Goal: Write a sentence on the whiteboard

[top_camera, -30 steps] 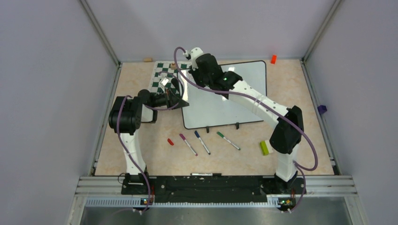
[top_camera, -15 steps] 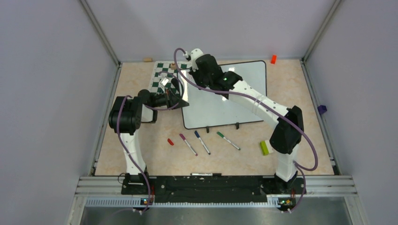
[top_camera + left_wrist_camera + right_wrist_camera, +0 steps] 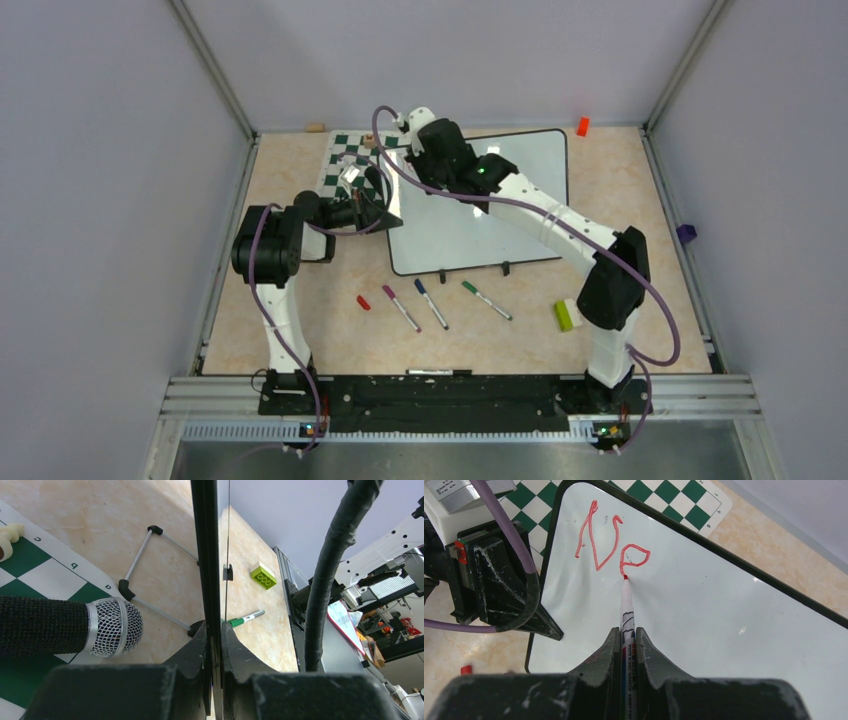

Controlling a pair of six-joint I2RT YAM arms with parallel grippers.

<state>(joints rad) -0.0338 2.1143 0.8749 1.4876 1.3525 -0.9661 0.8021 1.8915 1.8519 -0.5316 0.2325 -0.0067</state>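
The right gripper (image 3: 626,634) is clenched on a red marker (image 3: 626,600), its jaws pinching the barrel. The marker's tip touches the whiteboard (image 3: 734,630) at the foot of a small red loop. Of the sentence (image 3: 611,547) only a capital N and that loop show, and the loop looks like an unfinished second letter; both sit near the board's far-left corner. The rest of the glossy surface is bare, so the writing appears barely begun, with the remainder of the first word and everything after it left to do. The left gripper (image 3: 215,640) is closed on the whiteboard's left edge, the thin black frame running up between its fingers, apparently to steady the board for the pen. In the overhead view the board lies across the far middle of the table, its far-left corner over the chessboard mat (image 3: 345,160). Three capped markers (image 3: 431,303) and a red cap (image 3: 363,302) lie on the table nearer the arm bases, apart from the board.
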